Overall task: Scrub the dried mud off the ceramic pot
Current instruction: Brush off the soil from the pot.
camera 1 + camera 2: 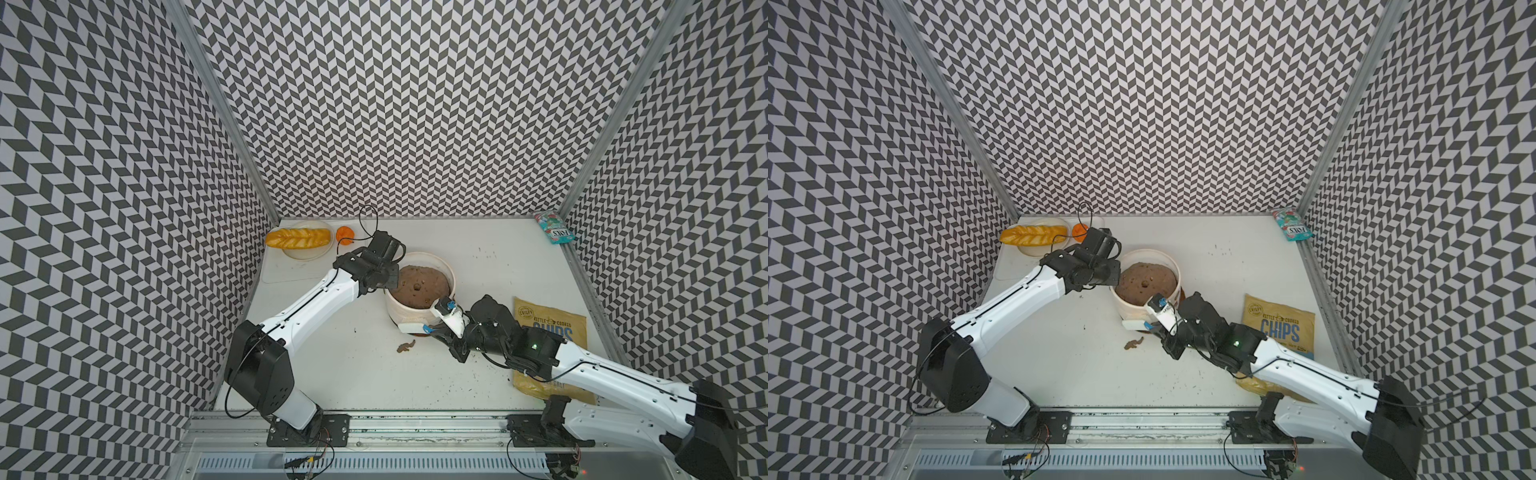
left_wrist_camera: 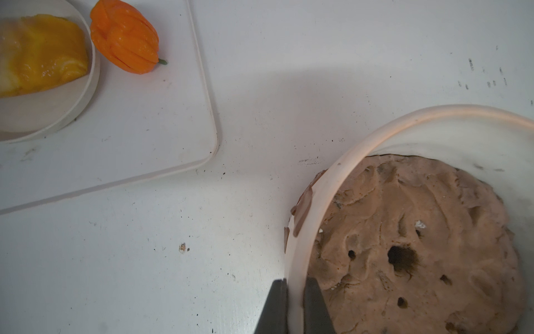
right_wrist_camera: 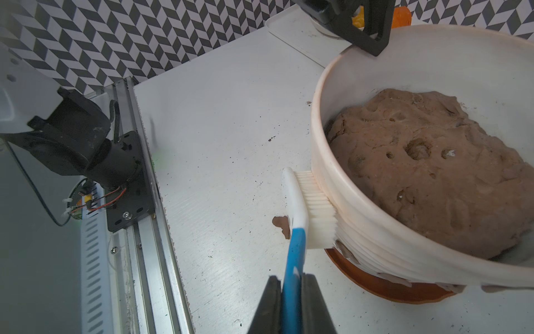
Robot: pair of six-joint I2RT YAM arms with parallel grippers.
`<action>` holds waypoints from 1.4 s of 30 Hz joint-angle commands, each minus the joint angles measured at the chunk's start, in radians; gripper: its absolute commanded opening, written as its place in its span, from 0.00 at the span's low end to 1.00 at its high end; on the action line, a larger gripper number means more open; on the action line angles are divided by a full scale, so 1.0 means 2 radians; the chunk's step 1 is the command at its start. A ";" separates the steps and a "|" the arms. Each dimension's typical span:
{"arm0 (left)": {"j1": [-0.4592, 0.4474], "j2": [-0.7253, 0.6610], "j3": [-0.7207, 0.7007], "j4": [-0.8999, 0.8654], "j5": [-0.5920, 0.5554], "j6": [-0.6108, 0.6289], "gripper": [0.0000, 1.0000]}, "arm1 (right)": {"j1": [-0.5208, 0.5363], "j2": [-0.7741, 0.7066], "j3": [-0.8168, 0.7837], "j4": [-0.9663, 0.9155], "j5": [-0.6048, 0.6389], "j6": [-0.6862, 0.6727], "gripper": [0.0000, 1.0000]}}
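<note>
The cream ceramic pot [image 1: 398, 316] [image 1: 1128, 311] [image 2: 326, 185] [image 3: 375, 231] stands mid-table on a brown saucer [image 3: 390, 289], filled with a brown mass. Dried mud [image 2: 304, 206] sticks to its outer wall below the rim, and more flakes [image 3: 346, 255] cling low on the wall. One loose flake [image 1: 406, 345] [image 1: 1133, 343] lies on the table. My left gripper [image 2: 295, 282] [image 1: 390, 283] is shut on the pot's rim, one finger inside and one outside. My right gripper [image 3: 291, 279] [image 1: 438, 332] is shut on the blue handle of a white brush [image 3: 316, 208], whose bristles press against the pot's wall.
A plate with bread [image 1: 299, 239] and an orange pepper [image 1: 345, 235] sit on a white board [image 2: 161, 121] at the back left. A chips bag [image 1: 548, 328] lies under the right arm. A snack packet [image 1: 555, 226] leans in the back right corner.
</note>
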 commanded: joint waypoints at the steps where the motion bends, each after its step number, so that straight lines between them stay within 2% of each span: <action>1: 0.008 0.006 0.014 0.012 0.006 0.068 0.00 | -0.009 -0.002 0.002 0.036 0.006 -0.008 0.00; 13: 0.017 0.019 0.014 0.010 0.054 0.179 0.00 | -0.009 0.025 0.002 0.015 0.061 -0.024 0.00; 27: 0.032 0.027 0.001 0.030 0.094 0.209 0.00 | -0.008 0.059 0.030 -0.049 0.108 -0.017 0.00; 31: 0.037 0.028 0.003 0.031 0.097 0.220 0.00 | -0.008 0.081 0.057 -0.105 0.135 -0.024 0.00; 38: 0.043 0.034 0.013 0.027 0.107 0.238 0.00 | -0.007 0.069 0.095 -0.150 0.082 -0.050 0.00; 42: 0.047 0.040 0.019 0.028 0.109 0.243 0.00 | 0.000 0.101 0.143 -0.239 0.103 -0.064 0.00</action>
